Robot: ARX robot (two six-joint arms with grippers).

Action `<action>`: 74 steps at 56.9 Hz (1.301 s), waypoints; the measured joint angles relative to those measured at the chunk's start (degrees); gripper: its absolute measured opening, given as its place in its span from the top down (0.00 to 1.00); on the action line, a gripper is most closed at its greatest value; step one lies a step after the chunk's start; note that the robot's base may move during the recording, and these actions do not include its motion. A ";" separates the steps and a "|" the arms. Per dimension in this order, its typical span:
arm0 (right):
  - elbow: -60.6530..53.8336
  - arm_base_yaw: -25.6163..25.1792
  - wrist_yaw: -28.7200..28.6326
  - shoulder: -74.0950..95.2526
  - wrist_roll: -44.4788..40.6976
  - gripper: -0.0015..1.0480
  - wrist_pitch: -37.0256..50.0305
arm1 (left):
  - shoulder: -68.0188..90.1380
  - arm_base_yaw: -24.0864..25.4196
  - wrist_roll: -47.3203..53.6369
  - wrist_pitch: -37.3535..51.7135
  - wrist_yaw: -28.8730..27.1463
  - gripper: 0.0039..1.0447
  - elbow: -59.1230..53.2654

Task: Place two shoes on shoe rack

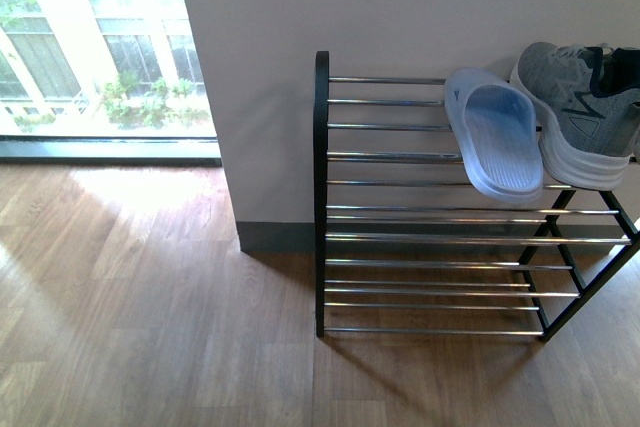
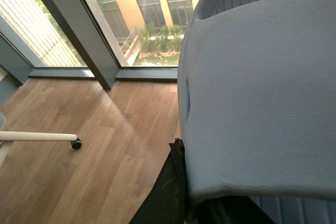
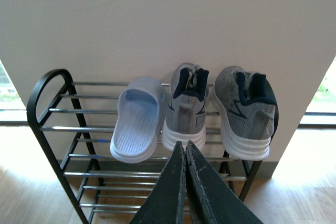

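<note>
Wood-plank floor [image 1: 150,327], plain pale wall [image 1: 400,7], floor-to-ceiling window [image 1: 100,47]; black metal-frame shoe rack with shiny chrome rods [image 3: 47,129] stands against the wall. On its top tier, straight ahead of the clenched, empty right gripper [image 3: 185,153]: 1 pale blue ribbed rubber slide [image 3: 137,124] and 2 grey knit sneakers with navy collars and white soles [image 3: 185,111], heels toward the gripper. Left gripper [image 2: 210,205] grasps a second pale blue textured slide [image 2: 262,103]; a white chair leg with caster [image 2: 52,137] sits well apart.

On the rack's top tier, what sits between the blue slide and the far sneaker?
The other grey sneaker sits between the slide and the far sneaker on the rack, seen in the right wrist view.
</note>
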 joint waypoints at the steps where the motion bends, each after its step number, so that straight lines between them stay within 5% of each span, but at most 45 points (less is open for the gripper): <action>1: 0.00 0.00 0.02 -0.92 0.00 0.98 -0.70 | 0.00 0.00 0.00 0.00 0.00 0.99 0.00; 68: -0.04 0.00 0.02 -29.55 0.00 0.98 -28.13 | 0.00 0.00 0.00 0.00 0.00 0.99 0.00; 74: -0.04 0.00 0.02 -38.18 0.00 0.98 -37.73 | 0.00 0.00 0.00 0.00 0.00 0.99 0.00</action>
